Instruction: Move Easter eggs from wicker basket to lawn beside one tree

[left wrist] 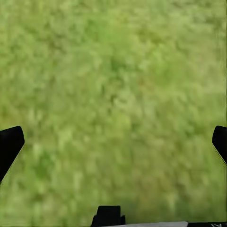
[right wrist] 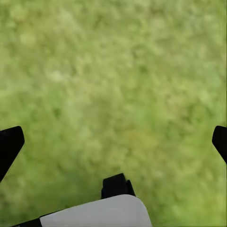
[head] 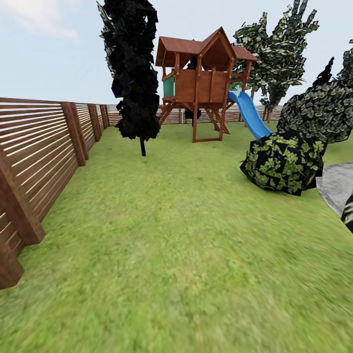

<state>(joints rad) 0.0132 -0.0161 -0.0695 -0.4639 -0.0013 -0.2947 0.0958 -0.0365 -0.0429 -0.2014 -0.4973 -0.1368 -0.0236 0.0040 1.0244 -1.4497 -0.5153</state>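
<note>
Green, mottled grass of the lawn (head: 176,235) spreads from the foreground of the head view back to a wooden play tower (head: 203,81) with a brown peaked roof and a blue slide (head: 251,116) running down its right side. A slatted brown fence (head: 39,147) lines the left edge and carries on along the far end of the garden. Just left of the tower stands a dark, thin-stemmed cypress-like tree (head: 132,73), and to the right, near the foot of the slide, sit leafy bushes (head: 287,159) with a patch of grey paving (head: 338,184) beside them. Taller leafy trees (head: 277,54) rise behind the slide. In the left wrist view the left gripper (left wrist: 113,142) hangs over bare grass, its dark fingers (left wrist: 9,144) spread wide at the two edges of the picture with nothing between them. In the right wrist view the right gripper (right wrist: 113,144) is the same: fingers (right wrist: 10,142) wide apart, holding nothing, only blurred grass below.
</note>
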